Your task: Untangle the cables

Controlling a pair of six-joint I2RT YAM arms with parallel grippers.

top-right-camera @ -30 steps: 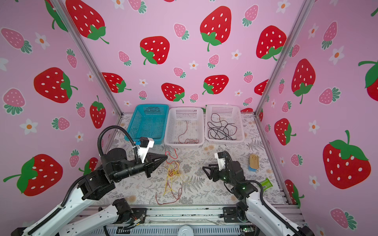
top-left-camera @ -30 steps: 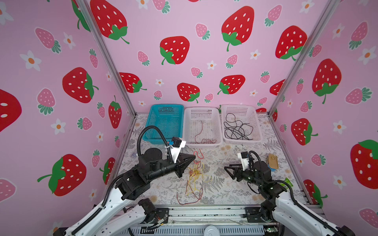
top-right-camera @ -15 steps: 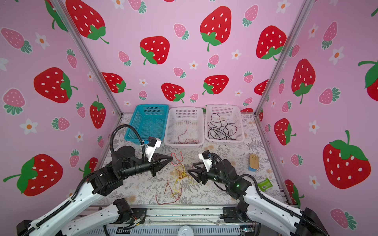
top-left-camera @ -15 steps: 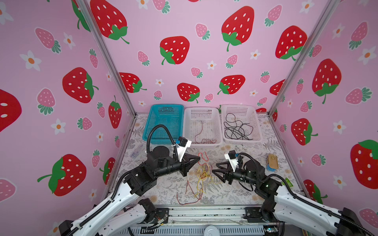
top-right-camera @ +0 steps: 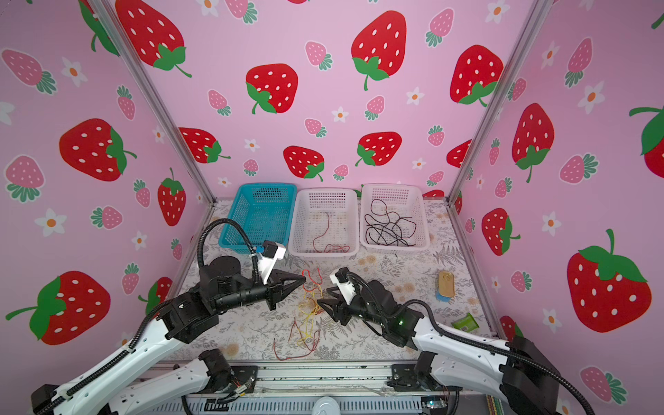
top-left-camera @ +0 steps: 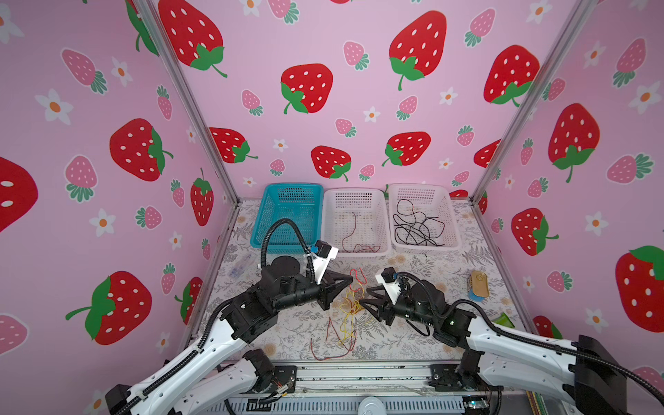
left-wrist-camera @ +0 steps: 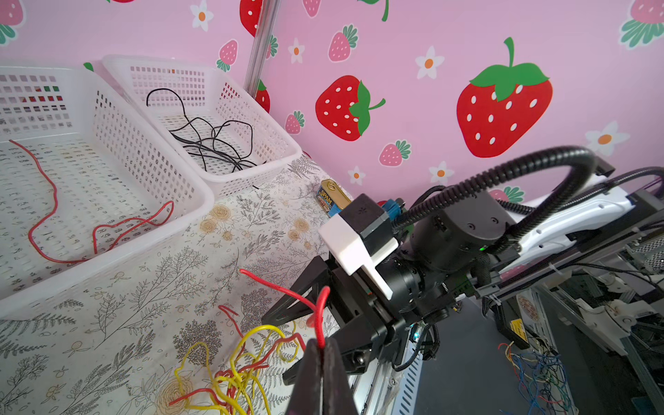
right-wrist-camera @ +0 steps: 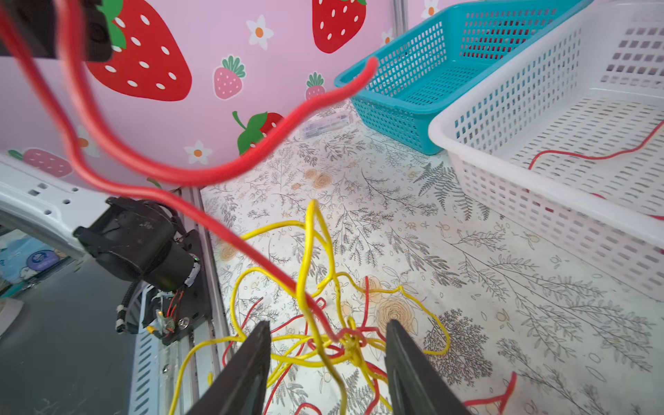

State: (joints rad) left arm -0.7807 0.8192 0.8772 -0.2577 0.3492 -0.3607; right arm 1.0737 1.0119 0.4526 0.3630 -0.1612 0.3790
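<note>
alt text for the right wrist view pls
Open jaws of the right gripper straddle a knot of yellow and red cables on the floral table. A red cable loops up from it out of frame; a blue basket and a white basket stand beyond.

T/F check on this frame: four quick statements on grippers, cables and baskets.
1. The left gripper is shut on a red cable. True.
2. The black cables are in the right gripper. False: they lie in the far-right white basket.
3. The right gripper's jaws stand open on either side of the yellow-and-red tangle. True.
4. The middle basket holds a yellow cable. False: it holds a loose red cable.
</note>
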